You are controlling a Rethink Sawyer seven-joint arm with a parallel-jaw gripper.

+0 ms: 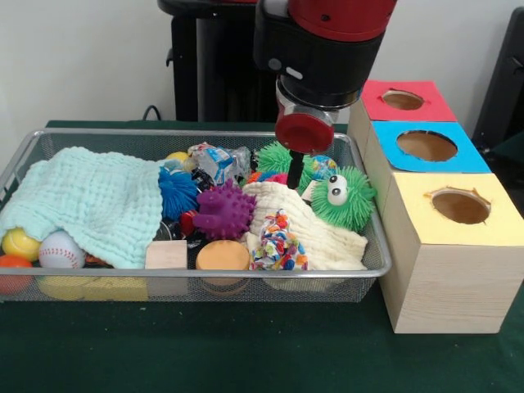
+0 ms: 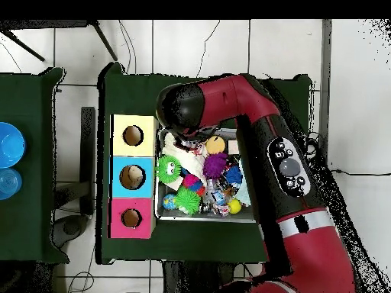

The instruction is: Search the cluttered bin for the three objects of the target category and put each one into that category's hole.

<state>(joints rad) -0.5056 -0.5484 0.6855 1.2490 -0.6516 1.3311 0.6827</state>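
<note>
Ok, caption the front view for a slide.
Pincer lowered into a cluttered bin beside red, blue and yellow boxes.

Mint cloth (image 1: 94, 205) hides toys beneath; arm (image 2: 252, 130) covers bin's (image 2: 162, 214) right part overhead; gripper (image 1: 294, 176) fingers indistinct; orange ball (image 1: 10, 270) cut by edge.

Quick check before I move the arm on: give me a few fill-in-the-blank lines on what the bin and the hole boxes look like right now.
1. The spiky ball at the middle of the wire bin is ____.
2. The box between the red box and the yellow box is ____.
3. The fuzzy toy with googly eyes is ____.
4. The baseball lies beside the ____ cloth.

Missing words: purple; blue; green; mint-green
</note>
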